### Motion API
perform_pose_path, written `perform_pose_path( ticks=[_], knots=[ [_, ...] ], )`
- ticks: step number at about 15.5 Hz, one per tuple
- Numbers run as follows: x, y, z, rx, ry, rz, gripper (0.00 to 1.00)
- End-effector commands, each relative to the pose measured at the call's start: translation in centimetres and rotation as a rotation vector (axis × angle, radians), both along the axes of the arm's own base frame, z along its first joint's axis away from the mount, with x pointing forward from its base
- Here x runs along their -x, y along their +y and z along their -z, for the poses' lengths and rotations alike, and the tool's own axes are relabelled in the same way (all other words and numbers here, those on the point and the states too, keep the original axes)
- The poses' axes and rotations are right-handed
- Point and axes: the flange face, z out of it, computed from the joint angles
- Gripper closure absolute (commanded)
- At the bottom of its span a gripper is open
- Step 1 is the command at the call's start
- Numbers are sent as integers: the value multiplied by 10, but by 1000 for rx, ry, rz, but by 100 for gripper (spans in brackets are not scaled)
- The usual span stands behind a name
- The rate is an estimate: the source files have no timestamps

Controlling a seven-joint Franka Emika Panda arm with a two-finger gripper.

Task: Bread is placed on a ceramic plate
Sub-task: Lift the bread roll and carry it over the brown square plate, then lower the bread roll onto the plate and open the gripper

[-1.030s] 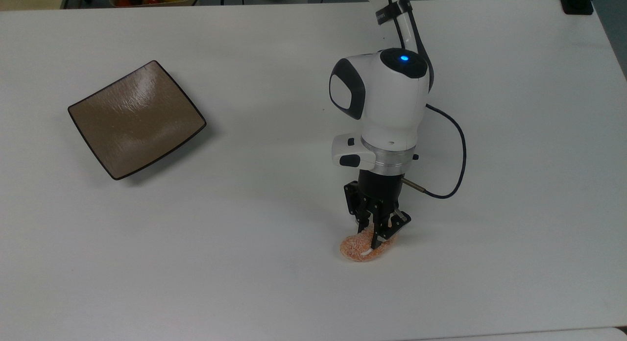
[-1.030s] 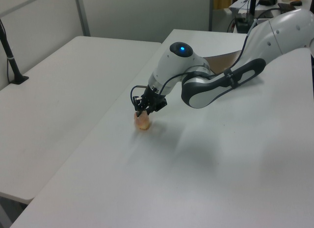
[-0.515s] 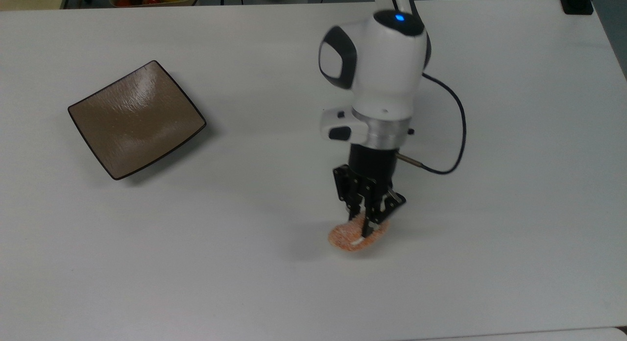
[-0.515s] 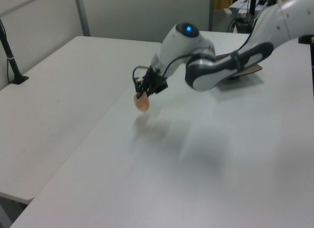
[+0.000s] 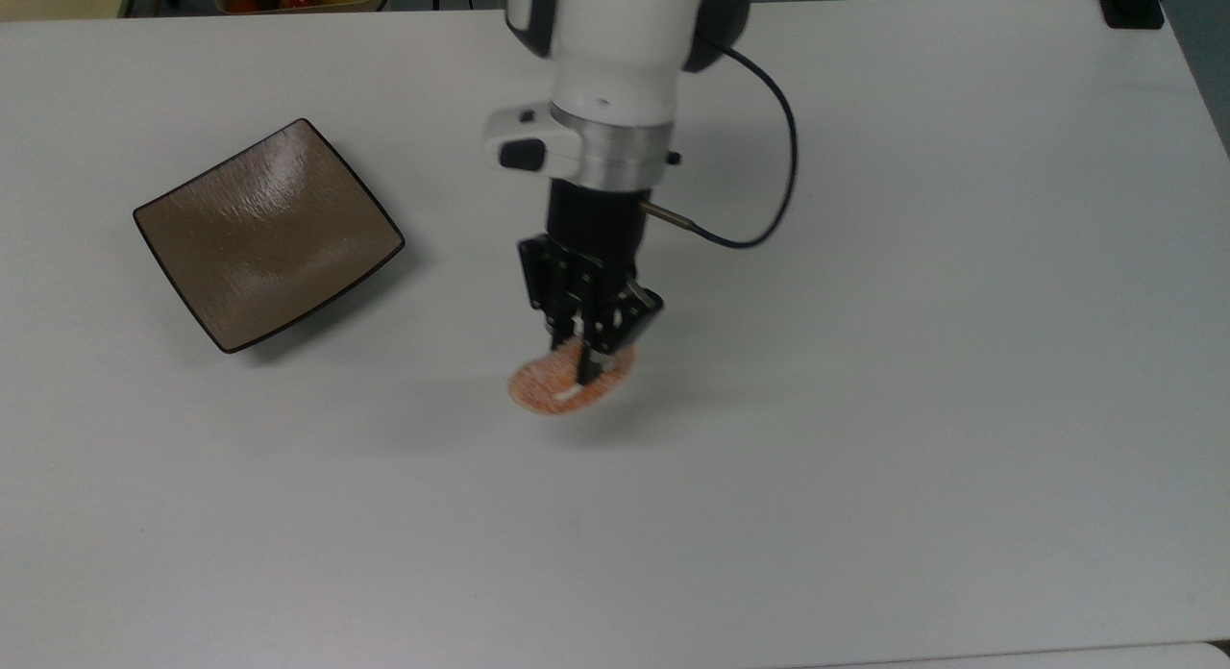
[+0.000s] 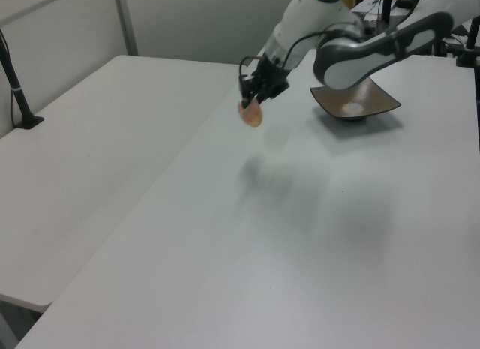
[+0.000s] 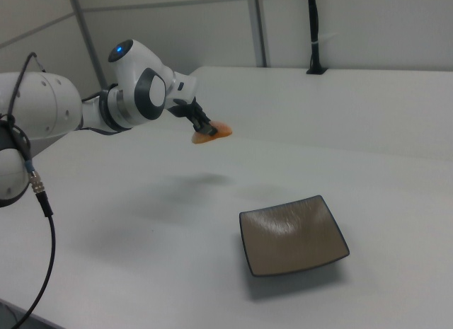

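Gripper (image 5: 579, 354) clamped on the bread (image 5: 571, 384), pinching through its thickness so it hangs clear above the table (image 5: 865, 458). In the top view, the ceramic plate (image 5: 267, 235) sits empty, well apart at bread's 10 o'clock; carry height should clear its rim.

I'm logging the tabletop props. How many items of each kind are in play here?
Bread: 1, held in the hand, off the table
Plate: 1, bare
Total: 2
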Motion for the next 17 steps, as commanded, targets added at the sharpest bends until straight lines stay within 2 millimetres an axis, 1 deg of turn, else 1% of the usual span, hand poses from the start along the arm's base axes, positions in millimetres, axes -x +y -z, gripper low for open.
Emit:
perform_pose_path(
  ticks=[1,4,5,7,9,10,11,12,13,15,17],
  knots=[
    [44,-41,-23,61,105,-36,68],
    [63,-83,-31,105,186,-53,68],
    [70,-104,-33,129,218,-65,69],
    [76,-139,-31,150,273,-55,69],
    [76,-165,-25,163,299,-52,68],
    [75,-182,-17,173,318,-50,68],
    [74,-191,-7,176,336,-51,68],
    [73,-208,6,177,359,-37,68],
    [72,-217,20,173,382,-26,68],
    [76,-224,39,173,411,-21,68],
    [78,-230,49,170,430,-13,68]
  ],
)
